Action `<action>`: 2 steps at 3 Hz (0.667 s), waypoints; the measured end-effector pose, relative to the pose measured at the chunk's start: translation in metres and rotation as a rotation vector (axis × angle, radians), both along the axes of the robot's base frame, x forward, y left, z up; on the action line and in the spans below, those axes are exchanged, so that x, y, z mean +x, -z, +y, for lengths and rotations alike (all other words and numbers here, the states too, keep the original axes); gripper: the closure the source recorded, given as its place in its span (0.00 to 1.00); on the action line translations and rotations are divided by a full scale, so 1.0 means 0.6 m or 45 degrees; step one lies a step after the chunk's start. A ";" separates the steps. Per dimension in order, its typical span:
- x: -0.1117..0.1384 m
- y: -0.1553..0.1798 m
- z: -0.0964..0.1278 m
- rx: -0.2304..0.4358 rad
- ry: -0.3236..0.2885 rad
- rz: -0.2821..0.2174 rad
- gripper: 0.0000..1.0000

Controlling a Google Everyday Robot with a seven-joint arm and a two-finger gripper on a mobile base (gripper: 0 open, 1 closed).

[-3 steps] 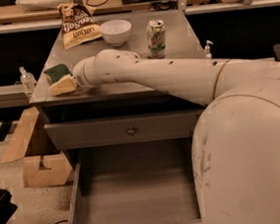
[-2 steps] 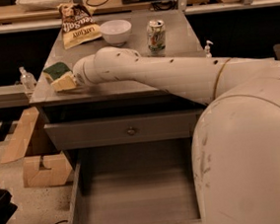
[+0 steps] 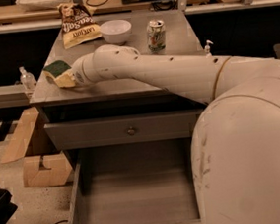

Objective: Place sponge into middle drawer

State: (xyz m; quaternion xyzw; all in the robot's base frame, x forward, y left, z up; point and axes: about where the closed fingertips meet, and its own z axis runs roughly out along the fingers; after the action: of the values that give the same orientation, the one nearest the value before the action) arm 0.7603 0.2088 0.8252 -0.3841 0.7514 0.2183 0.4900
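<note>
Grey cabinet top (image 3: 173, 46) fills the upper middle of the frame, carrying a tan snack bag (image 3: 78, 24), a white bowl (image 3: 116, 31) and a soda can (image 3: 156, 34) along its far side. The robot's white arm (image 3: 176, 73) reaches across from the lower right toward the top's left edge, where the gripper (image 3: 73, 78) meets the sponge (image 3: 59, 73). The sponge sits tilted at that left edge, dark green face up and pale yellow body beneath, touching the gripper's end. Whether the pincer is clamped on it or merely against it cannot be told, since the wrist hides it.

Below the top, a shallow drawer front (image 3: 92, 133) with a small round knob (image 3: 131, 130) is closed. Under that, at the bottom of the frame, the middle drawer (image 3: 138, 198) is pulled out, showing its plain grey floor and side walls. A small clear bottle (image 3: 26, 79) stands at the left of the frame, with an open cardboard box on the floor below it.
</note>
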 end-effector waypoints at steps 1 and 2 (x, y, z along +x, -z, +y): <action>-0.006 0.002 -0.003 0.010 -0.046 -0.026 1.00; -0.010 -0.002 -0.005 0.012 -0.062 -0.038 1.00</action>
State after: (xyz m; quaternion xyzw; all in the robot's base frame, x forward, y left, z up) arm 0.7544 0.2056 0.8266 -0.4034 0.7333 0.2278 0.4976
